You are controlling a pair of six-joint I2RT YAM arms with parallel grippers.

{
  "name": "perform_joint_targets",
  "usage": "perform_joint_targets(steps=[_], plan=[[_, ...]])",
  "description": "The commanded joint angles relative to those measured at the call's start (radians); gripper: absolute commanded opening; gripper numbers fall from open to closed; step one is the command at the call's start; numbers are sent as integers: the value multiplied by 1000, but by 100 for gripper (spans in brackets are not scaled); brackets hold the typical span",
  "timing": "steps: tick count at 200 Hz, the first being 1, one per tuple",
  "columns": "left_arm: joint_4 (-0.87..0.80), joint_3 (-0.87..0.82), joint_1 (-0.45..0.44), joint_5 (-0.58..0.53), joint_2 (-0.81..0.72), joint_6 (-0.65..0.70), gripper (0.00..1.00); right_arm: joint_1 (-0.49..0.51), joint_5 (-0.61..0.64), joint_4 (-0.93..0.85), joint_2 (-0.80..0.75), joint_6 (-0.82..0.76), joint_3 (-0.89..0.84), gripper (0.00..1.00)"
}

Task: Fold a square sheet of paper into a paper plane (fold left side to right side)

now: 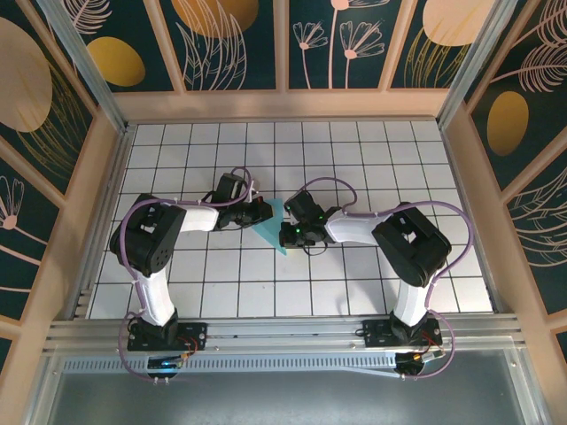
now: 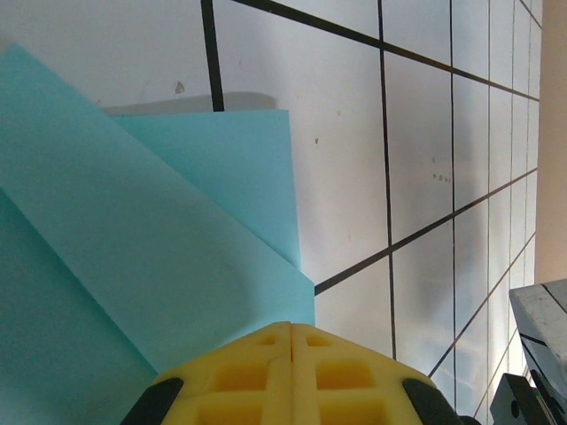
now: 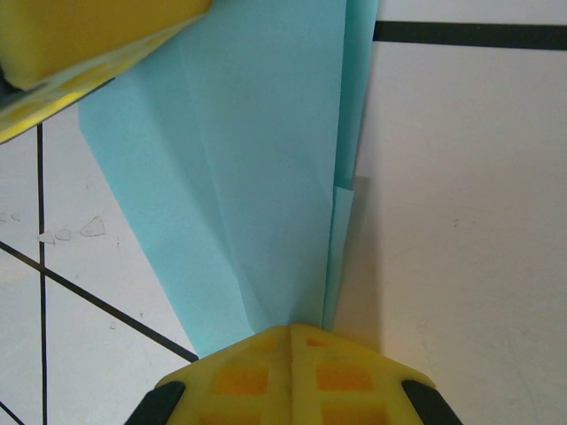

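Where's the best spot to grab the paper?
Probably the layered long edge of the paper, coming in low from the bare tile beside it. The sheet lies flat, but there the stacked folds seem to lift slightly and cast a shadow, giving something to pinch.

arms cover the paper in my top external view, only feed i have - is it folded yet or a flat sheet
Observer: Folded; the right wrist view shows the paper in long overlapping layers narrowing toward the right gripper.
Operator: is that gripper open
Observer: No, shut, jaws pressed together at the paper's narrow end.
Operator: and the left one
Observer: The left gripper is shut too, its tip over the edge of an overlapping flap.
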Motion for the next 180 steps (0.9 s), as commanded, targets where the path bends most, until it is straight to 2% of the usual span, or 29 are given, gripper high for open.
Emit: perform_joint_targets(steps=[1,104,180], plan=[[8,1,-5,-5,27,28,1,13,71,-236,93,-30,-50,0],[-64,-34,-6,-113,50,77,0,-6,47,-210,4,-15,35,0],[-58,-46,-5,-126,34,72,0,-65,-79,-102,-166,-22,4,0]])
